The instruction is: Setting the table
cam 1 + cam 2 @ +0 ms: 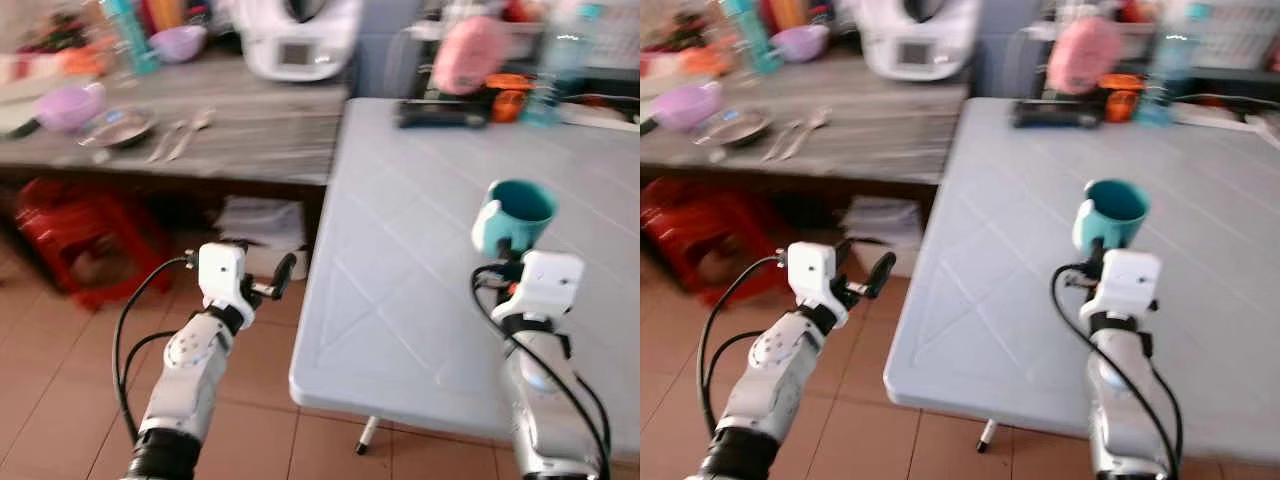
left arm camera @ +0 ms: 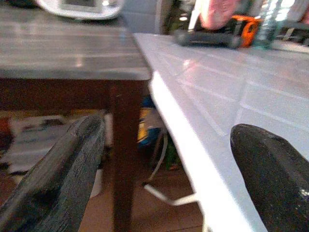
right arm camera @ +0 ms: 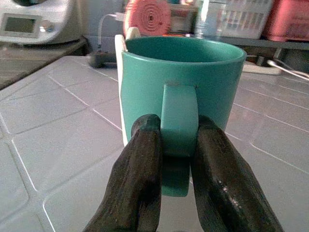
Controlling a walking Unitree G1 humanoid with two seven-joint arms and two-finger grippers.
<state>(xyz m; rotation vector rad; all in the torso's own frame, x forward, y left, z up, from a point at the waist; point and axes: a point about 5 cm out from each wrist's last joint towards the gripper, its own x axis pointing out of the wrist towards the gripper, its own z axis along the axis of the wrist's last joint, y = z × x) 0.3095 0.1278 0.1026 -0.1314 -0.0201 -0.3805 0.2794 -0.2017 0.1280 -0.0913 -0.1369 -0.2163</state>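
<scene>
Right gripper is clamping a teal mug by its handle, both black fingers pressing in on the handle from either side, mug upright with its mouth facing up. Mug is sitting directly ahead of the fingertips, out beyond the wrist, over the white table; whether its base is touching the tabletop or hanging just above it cannot be told. It is standing in the near-right part of the table, well apart from the clutter along the far edge: a black object, a pink round thing, an orange item and a clear bottle. Left gripper is hovering off the table's left edge, over the tiled floor, fingers spread wide and holding nothing; its wrist view is looking along the table's rim toward a wooden leg. Left of the table a wooden counter is carrying a purple bowl, a metal dish, cutlery and a white appliance. A red stool is standing under the counter.
</scene>
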